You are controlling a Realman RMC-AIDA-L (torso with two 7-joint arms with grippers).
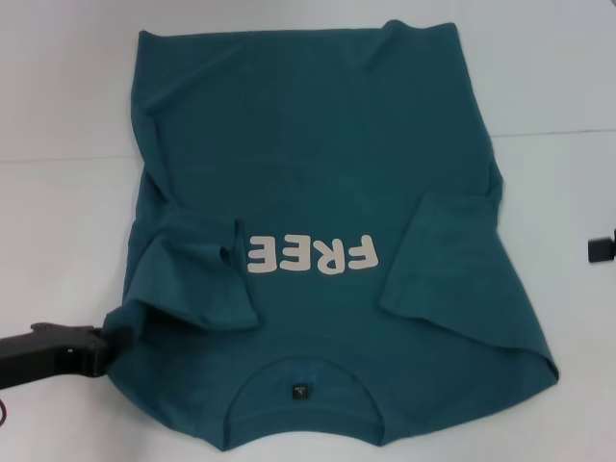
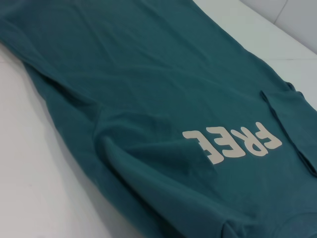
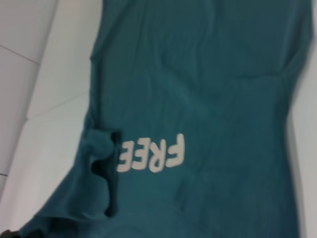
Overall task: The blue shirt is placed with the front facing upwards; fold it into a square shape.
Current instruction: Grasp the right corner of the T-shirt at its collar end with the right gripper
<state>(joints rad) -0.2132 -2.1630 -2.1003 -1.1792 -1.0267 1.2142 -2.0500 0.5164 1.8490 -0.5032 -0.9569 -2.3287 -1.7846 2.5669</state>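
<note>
Even, bright overhead light; one view soft with blur.

The white table (image 1: 58,87) is lit flat and bright, nearly washed out in the head view, with only faint shadows in the folds of the blue shirt (image 1: 318,144). The cream lettering (image 1: 310,254) reads crisply there and in the left wrist view. The right wrist view is smeared throughout, its letter edges soft. No hard glare shows on the cloth.

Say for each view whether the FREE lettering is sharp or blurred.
Head view: lettering on the blue shirt fairly crisp, its left end clear of the folded sleeve. Left wrist view: sharp, stretched by the slant. Right wrist view: soft, smeared.
</note>
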